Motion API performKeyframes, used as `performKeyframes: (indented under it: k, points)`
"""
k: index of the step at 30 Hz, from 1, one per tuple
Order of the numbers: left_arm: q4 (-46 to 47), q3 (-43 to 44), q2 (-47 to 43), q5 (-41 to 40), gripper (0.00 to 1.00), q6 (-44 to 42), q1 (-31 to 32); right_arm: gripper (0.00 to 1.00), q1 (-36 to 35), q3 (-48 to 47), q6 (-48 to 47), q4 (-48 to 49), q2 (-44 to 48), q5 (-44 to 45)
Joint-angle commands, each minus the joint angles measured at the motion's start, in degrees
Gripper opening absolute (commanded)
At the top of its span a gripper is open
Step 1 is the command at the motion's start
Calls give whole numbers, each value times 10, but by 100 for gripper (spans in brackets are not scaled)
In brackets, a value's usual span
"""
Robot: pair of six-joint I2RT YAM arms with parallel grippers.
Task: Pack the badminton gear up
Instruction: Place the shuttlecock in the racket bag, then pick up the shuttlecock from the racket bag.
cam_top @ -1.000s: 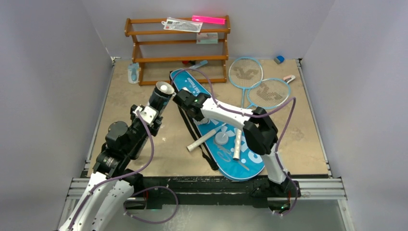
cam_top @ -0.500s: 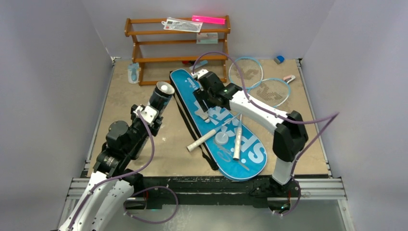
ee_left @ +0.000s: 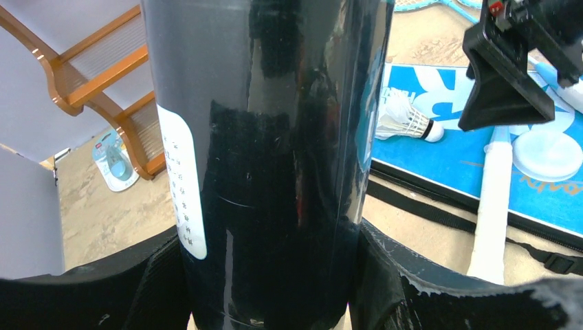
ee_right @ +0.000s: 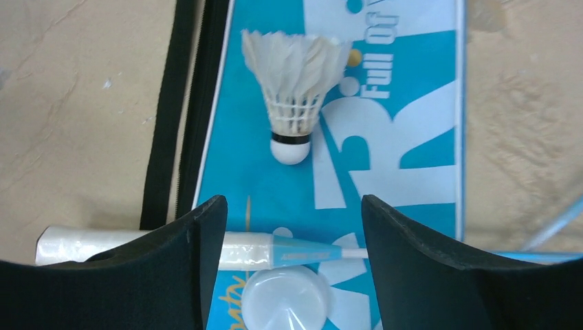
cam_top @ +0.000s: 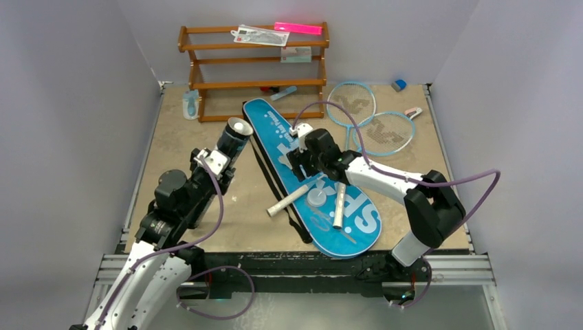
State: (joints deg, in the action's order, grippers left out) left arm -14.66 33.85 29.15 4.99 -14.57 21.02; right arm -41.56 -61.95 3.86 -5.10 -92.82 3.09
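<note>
The left gripper (ee_left: pixel 268 254) is clamped around the middle of the long black tube (ee_left: pixel 268 124). It holds the tube off the bench on the left side, tilted so the upper end points toward the far edge.

The blue bag (cam_top: pixel 357 216) lies flat and slantwise, from the middle of the far side down to the near edge, right of centre. The right gripper (ee_right: pixel 292 210) hangs over the bag with its fingers spread apart and nothing between them. A white shuttlecock (ee_right: pixel 294 89) lies on the bag just beyond them, cork toward the gripper.

One racket (cam_top: pixel 350 102) and the other racket (cam_top: pixel 383 132) have their heads near the far right corner. Their white handles reach onto the bag, on either side of a round white disc (cam_top: pixel 317 198). The wooden rack (cam_top: pixel 254 69) stands along the far edge.
</note>
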Motion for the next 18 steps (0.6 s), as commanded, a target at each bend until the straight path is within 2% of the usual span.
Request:
performKeyframes:
  k: [1,7,11,18]
  points:
    - [35,4,-6,24,15,-10,-4,73,1,68,22,163,35,-47]
    - [36,3,-8,32,15,-13,-5,69,1,124,28,280,20,-34]
    - [37,2,-8,32,15,-14,-4,66,1,146,20,345,-1,18]
    - [38,3,-4,37,15,-15,-4,62,1,145,20,374,-48,4]
